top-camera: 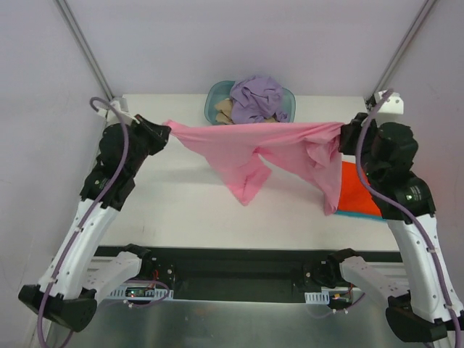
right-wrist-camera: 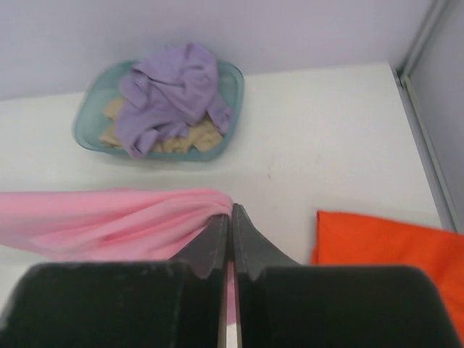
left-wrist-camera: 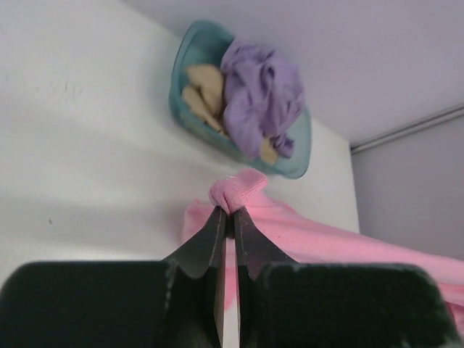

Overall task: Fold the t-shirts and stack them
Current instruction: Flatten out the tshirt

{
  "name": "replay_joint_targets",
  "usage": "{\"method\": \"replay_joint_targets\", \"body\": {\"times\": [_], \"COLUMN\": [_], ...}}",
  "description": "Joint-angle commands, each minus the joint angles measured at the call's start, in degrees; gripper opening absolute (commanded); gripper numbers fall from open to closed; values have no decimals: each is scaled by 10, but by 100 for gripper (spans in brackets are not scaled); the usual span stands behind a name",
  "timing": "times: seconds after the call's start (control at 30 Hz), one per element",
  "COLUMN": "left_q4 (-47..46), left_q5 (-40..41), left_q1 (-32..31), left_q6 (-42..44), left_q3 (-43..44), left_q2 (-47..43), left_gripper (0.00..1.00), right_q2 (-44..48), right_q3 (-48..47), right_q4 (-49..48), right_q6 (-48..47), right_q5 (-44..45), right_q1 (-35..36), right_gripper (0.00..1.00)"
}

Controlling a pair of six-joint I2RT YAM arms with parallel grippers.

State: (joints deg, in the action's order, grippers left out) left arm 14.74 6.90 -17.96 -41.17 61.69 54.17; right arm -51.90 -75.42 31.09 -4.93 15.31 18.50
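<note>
Stretching the pink t-shirt [top-camera: 254, 148] out in mid-air between both arms, that's the step in hand. The left gripper [left-wrist-camera: 230, 210] is pinched tight on a bunched corner of the cloth. The right gripper [right-wrist-camera: 230, 209] is clamped on the opposite end, with fabric gathered right at its tips. Between the two, the shirt runs as a taut band with two loose lobes drooping below it, hanging above the white table [top-camera: 181, 210] and not laid flat.

Beyond both grippers, at the far edge, sits the teal basket [top-camera: 212, 101], with the lavender t-shirt [top-camera: 257, 98] heaped over the tan t-shirt [top-camera: 225, 110]. Just below the right gripper lies the orange-red t-shirt [top-camera: 359, 192], flat, with a teal edge [top-camera: 360, 215] peeking out beneath it. That is probably the teal shirt, so a stack looks started there.

My read: this is the spreading phase, and the fold has not begun. The next move calls for lowering both grippers together under tension, so the shirt lands smooth on bare table beside that stack.
</note>
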Motion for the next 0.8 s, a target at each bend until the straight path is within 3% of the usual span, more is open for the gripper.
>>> {"method": "replay_joint_targets", "body": {"times": [0.0,0.37,0.5,0.67,0.77], "left_q4": [-2,-1,0,20,62], "left_q5": [60,-23,-22,30,134], "left_q1": [4,4,4,4,4], "left_q6": [62,126,138,144,131], "left_q3": [70,253,274,246,201], "left_q2": [-65,-152,-163,-143,-109], "left_gripper": [0,0,0,0,0], "right_q2": [25,55,58,29,-9], "right_q3": [-89,-271,-272,-243,-172], "right_q4": [-27,7,12,25,23], "right_q6": [-42,-38,-39,-41,-47], "right_q5": [-87,-351,-371,-366,-343], "right_q1": [-7,-7,-7,-7,-7], "right_gripper": [1,1,1,1,3]}}
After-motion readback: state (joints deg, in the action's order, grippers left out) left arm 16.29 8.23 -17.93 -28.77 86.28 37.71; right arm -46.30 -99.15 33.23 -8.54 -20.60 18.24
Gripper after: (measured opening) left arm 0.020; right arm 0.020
